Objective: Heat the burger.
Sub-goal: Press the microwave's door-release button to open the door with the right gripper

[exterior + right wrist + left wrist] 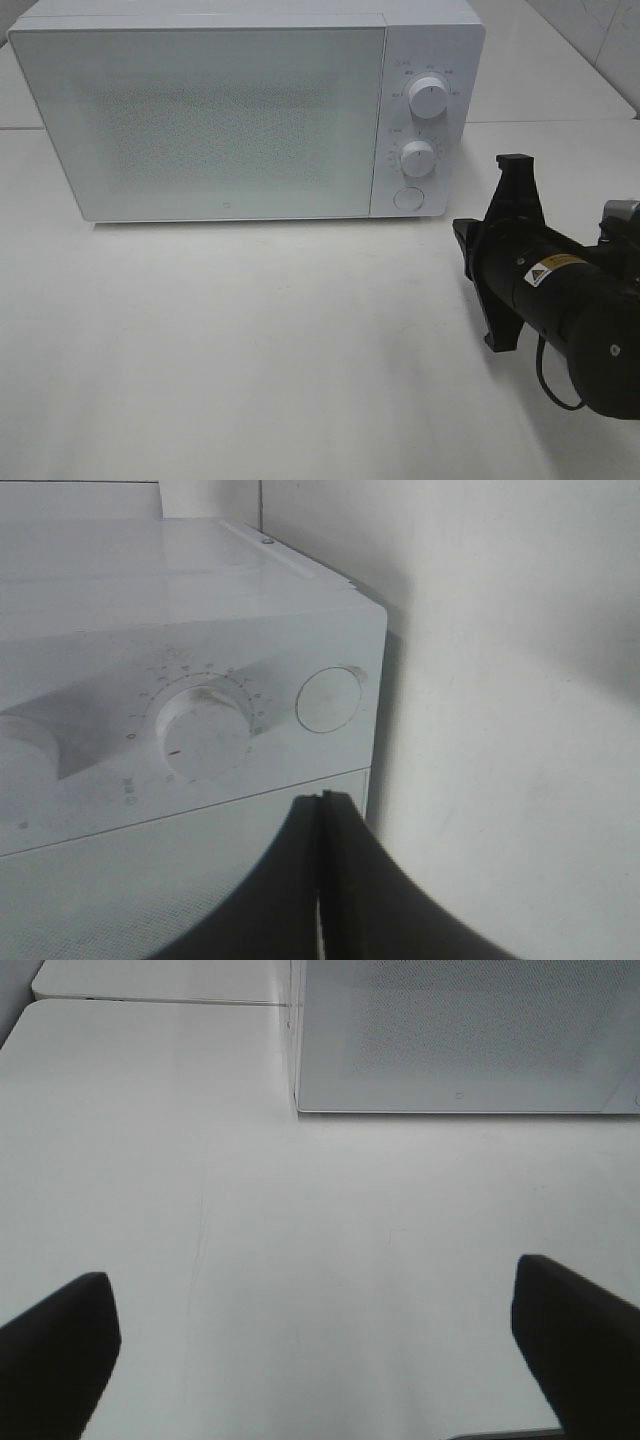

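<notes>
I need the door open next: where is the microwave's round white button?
In the exterior high view the round white button sits at the lower right front corner of the white microwave, directly below the lower white dial.

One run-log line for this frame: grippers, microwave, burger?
left gripper open above table | right gripper shut, holding nothing, facing microwave control panel | door closed | burger not in view
</notes>
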Tool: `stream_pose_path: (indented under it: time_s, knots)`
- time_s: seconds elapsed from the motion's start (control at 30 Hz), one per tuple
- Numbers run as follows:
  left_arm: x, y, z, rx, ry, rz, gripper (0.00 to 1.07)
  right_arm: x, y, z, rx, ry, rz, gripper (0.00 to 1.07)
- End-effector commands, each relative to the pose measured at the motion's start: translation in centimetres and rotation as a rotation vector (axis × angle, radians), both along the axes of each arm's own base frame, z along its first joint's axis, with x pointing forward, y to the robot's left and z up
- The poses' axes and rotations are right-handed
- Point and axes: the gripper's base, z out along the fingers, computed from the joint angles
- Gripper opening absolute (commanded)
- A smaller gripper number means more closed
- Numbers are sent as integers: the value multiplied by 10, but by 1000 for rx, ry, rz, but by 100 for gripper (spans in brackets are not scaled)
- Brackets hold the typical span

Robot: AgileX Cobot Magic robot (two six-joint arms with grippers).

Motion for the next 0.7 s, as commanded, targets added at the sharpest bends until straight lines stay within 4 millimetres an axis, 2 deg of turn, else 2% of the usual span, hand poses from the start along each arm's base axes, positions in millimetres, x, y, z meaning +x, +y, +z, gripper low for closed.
stream_pose_path:
  time_s: [0.03,0.53,0.7]
  knots:
    - [-2,-1,-1,-3,-12,-4,100,6,5,-7,4,35,1,0]
    - [-2,-1,-1,-3,-12,-4,100,31,24,-23,-3,38,-5,0]
    - [-2,-1,-1,-3,-12,-4,100,48,25,-29,2,29,-36,0]
